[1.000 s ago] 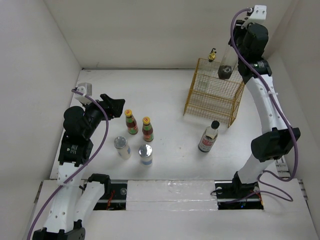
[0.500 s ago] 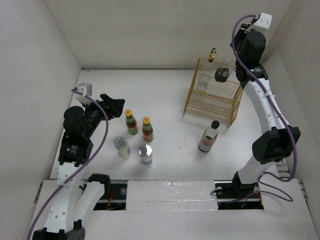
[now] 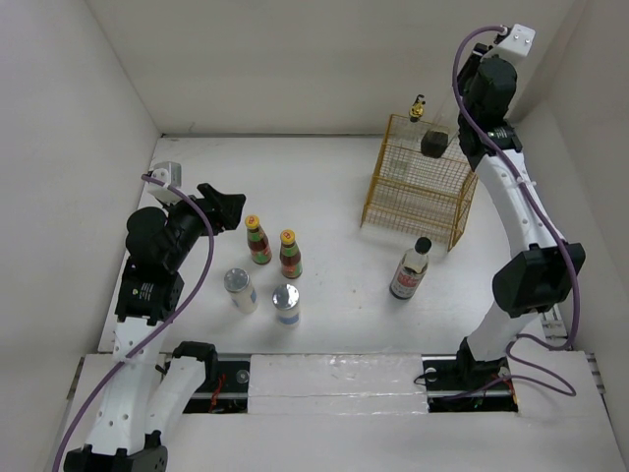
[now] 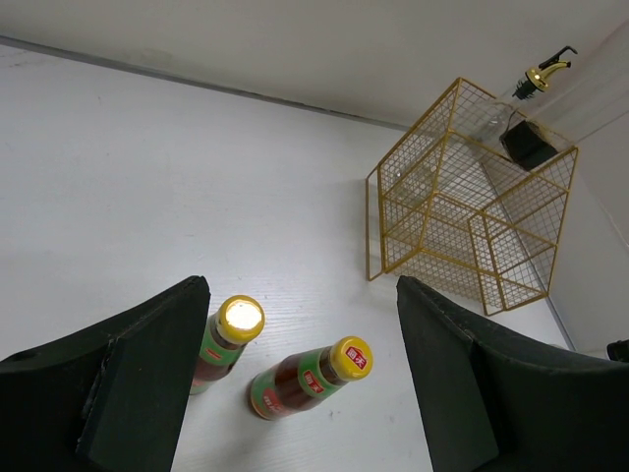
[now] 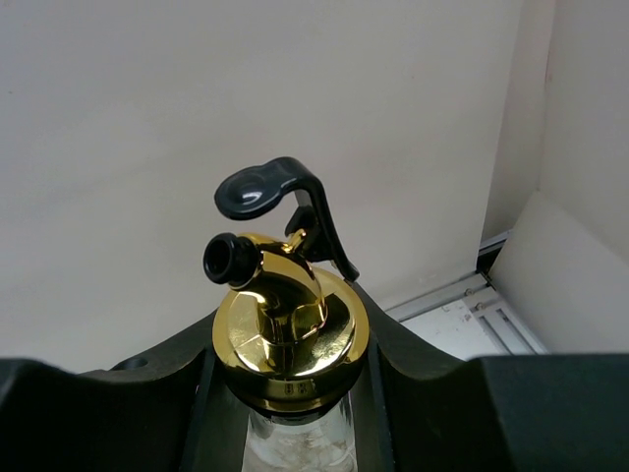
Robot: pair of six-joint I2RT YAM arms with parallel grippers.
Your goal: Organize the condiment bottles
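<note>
Left wrist shows sauce bottles [image 4: 295, 385] with unreadable red-green labels

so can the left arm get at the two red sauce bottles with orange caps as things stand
Probably yes: the left gripper is open, high over the table and to the left of the two red-sauce bottles with orange caps, both upright on the white table, with nothing between it and them.

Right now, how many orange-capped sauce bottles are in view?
2. The left bottle and the right bottle stand upright side by side on the table, left of centre.
</note>
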